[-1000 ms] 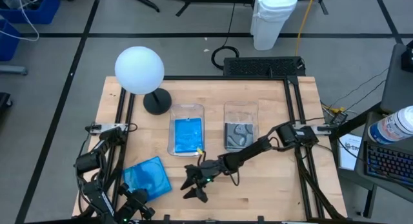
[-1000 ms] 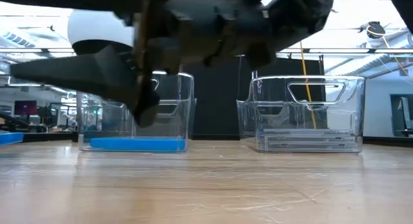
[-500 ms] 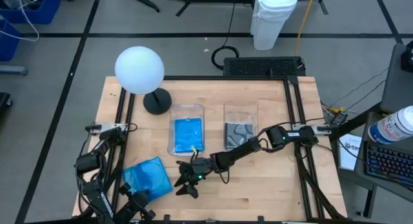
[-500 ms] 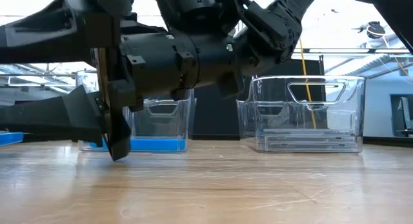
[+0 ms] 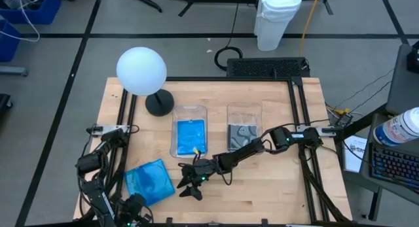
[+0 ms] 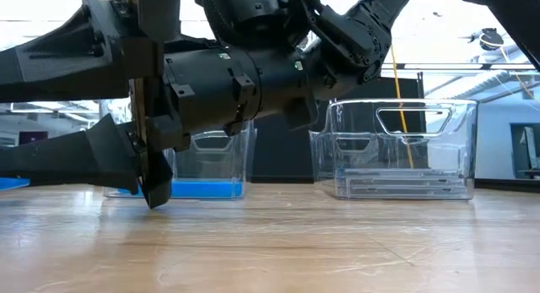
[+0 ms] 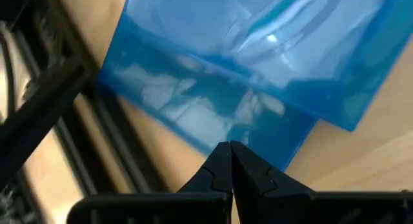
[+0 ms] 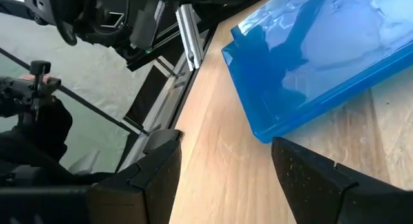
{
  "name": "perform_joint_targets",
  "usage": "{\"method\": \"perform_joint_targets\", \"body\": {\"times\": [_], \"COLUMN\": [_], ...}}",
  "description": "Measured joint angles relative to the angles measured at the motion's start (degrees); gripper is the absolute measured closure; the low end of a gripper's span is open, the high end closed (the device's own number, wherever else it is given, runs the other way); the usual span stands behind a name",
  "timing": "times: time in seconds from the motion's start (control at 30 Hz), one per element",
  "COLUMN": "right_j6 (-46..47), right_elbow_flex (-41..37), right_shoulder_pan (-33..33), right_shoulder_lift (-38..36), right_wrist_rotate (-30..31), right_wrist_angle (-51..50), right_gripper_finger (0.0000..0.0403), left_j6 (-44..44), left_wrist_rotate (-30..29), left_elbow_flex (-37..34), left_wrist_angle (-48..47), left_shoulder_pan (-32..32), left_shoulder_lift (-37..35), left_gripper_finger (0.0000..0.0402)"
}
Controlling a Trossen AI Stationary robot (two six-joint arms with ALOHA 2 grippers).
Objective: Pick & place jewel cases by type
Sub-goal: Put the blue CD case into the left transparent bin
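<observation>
What sits around my workspace, apart from the job itself

On my light wooden table (image 5: 275,188) stand two clear rectangular plastic bins (image 5: 190,130) (image 5: 244,125), side by side near the middle; a white globe lamp on a round black base (image 5: 142,73) stands at the far left corner. Beyond the far edge I see a white plastic waste bin (image 5: 277,17) on the grey floor, with a flat black mat (image 5: 265,67) against the table's edge.
</observation>
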Motion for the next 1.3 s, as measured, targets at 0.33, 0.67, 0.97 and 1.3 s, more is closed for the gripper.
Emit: {"method": "perform_joint_targets", "body": {"times": [0.33, 0.67, 0.97, 1.3], "right_j6": [-1.0, -1.4, -2.2, 0.5], "right_elbow_flex": [-0.1, -0.1, -0.1, -0.1], "right_shoulder_pan": [0.0, -0.1, -1.1, -2.7], "right_shoulder_lift": [0.0, 0.1, 0.1, 0.2], "right_wrist_rotate": [-1.6, -3.0, -4.7, -7.6], "right_wrist_angle": [0.3, 0.4, 0.9, 1.7], "right_gripper_finger": [0.0170, 0.0170, 0.0170, 0.0170], "left_j6": [-3.1, 1.4, 5.6, 10.0], "left_wrist_rotate": [10.2, 8.7, 6.9, 0.9], "left_elbow_flex": [-4.5, -8.7, -11.6, -11.6], "left_wrist_angle": [1.8, 8.6, 13.3, 13.5], "left_shoulder_pan": [0.1, 0.0, 1.2, 3.5], "left_shoulder_lift": [0.0, -0.2, -0.2, -0.2], "left_gripper_finger": [0.0397, 0.0398, 0.0395, 0.0394]}}
